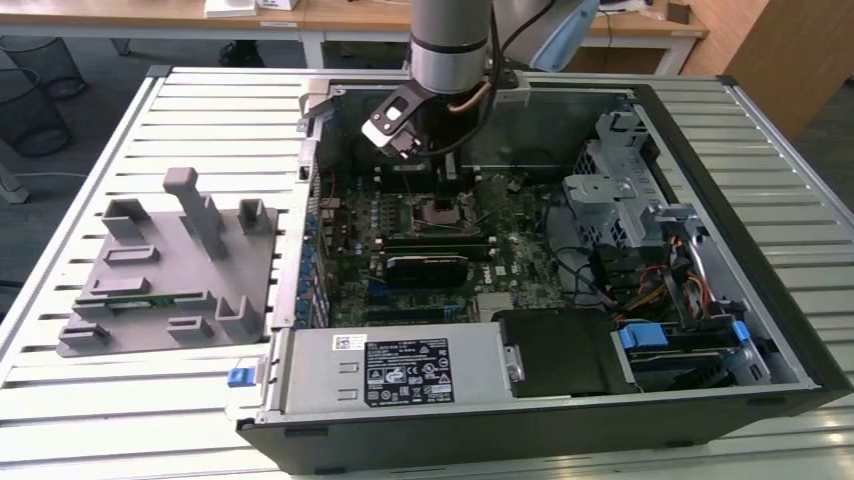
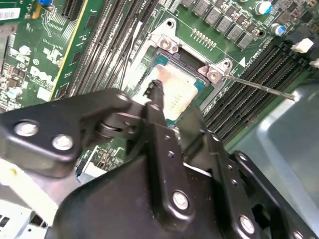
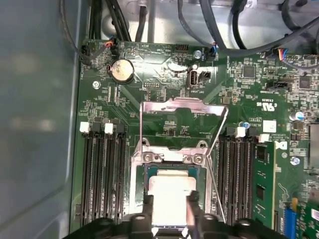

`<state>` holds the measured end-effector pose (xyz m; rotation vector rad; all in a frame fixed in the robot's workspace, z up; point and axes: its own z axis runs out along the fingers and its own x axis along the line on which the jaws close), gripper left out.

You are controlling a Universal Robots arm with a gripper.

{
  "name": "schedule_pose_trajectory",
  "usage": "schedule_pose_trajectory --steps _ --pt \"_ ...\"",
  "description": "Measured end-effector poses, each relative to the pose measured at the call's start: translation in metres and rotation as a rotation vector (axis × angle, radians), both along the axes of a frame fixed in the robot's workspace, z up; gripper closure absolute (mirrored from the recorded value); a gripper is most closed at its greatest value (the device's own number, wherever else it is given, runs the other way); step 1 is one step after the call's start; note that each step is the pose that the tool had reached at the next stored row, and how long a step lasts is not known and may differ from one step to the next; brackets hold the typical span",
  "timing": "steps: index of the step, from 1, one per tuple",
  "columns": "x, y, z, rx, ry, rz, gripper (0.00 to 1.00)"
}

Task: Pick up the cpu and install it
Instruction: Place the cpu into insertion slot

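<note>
- While lowered into the open computer case point(image 1: 561, 150) on the counter point(image 1: 200, 110), hangs straight above the socket point(image 3: 172, 158) of the motherboard point(image 3: 164, 64).
- No longer holds the cpu point(image 3: 169, 186) with the hand point(image 3: 170, 203), the fingers just above it.
- The cpu lies flat within the socket's frame, silvery top up; fully seated or not, cannot tell.
- Beyond the socket: load plate point(image 3: 182, 105) tilted up and open, thin lever point(image 2: 259, 86) angled out from one socket corner.
- Either side of the socket: black memory slots point(image 3: 99, 169).
- Well apart from the socket, outside the case: grey tray point(image 1: 174, 240) with a green memory stick point(image 1: 140, 298).
</note>
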<state>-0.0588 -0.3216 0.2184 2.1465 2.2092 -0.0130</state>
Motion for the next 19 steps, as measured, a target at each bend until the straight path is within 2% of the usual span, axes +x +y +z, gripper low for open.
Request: schedule_pose_trajectory --steps 2,3,5,6,7,9,19 --pt "0.000 0.0000 0.0041 -0.0002 0.0010 0.000 0.68" --pt "0.000 0.0000 0.0059 -0.0002 0.0016 0.000 0.68" --pt "0.000 0.0000 0.0088 -0.0003 0.0026 0.000 0.80" --pt "0.000 0.0000 0.0100 -0.0003 0.0031 0.000 0.80" --pt "0.000 0.0000 0.0111 -0.0006 0.0036 0.000 0.86" --pt "0.000 0.0000 0.0131 -0.0009 0.0045 0.000 0.89" --pt "0.001 0.0001 0.0236 -0.0035 0.0079 0.000 0.89"
